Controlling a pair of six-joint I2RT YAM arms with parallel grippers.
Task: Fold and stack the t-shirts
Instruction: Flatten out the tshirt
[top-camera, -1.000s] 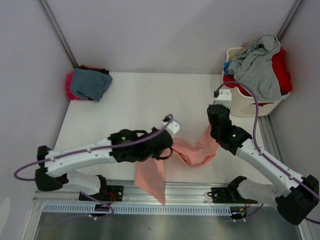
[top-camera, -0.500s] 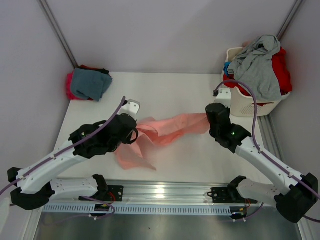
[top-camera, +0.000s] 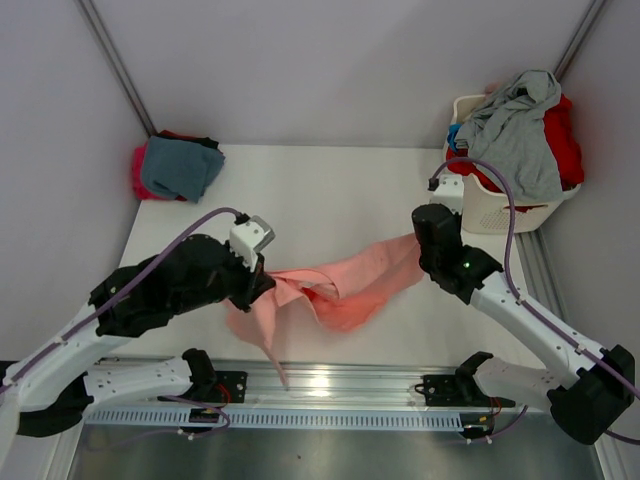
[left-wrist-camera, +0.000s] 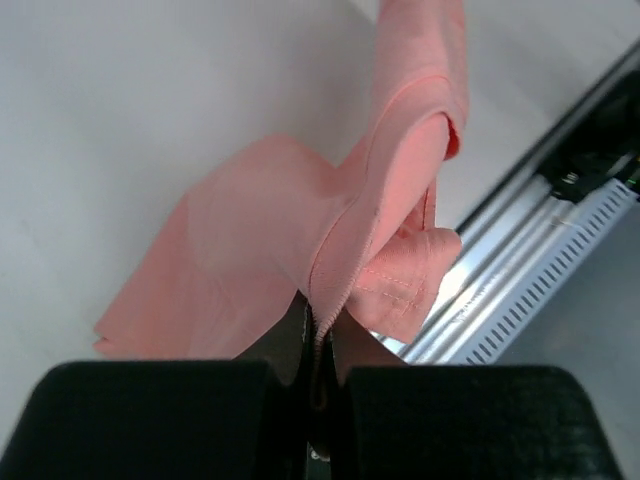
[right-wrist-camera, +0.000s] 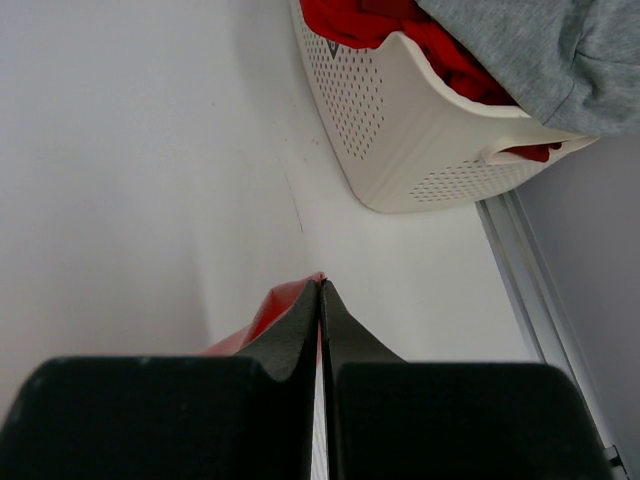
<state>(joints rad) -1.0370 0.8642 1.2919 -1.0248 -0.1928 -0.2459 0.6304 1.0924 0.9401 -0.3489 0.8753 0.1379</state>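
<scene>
A salmon-pink t-shirt (top-camera: 345, 285) hangs stretched between my two grippers above the table's front half. My left gripper (top-camera: 262, 282) is shut on its left hem; the left wrist view shows the ribbed edge (left-wrist-camera: 345, 262) pinched between the fingers, with cloth hanging below. My right gripper (top-camera: 417, 243) is shut on the shirt's right end; the right wrist view shows a pink corner (right-wrist-camera: 270, 312) beside the closed fingers. A stack of folded shirts, teal-blue over magenta (top-camera: 172, 168), sits at the back left. Grey (top-camera: 518, 125) and red shirts fill the basket.
A white slotted laundry basket (top-camera: 500, 210) stands at the back right, close to my right arm; it also shows in the right wrist view (right-wrist-camera: 400, 130). A metal rail (top-camera: 330, 385) runs along the table's front edge. Walls enclose the table on three sides.
My left gripper swung left with the shirt's end, stretching the pink shirt out between both grippers, and rose a little. The right gripper stayed almost still.
</scene>
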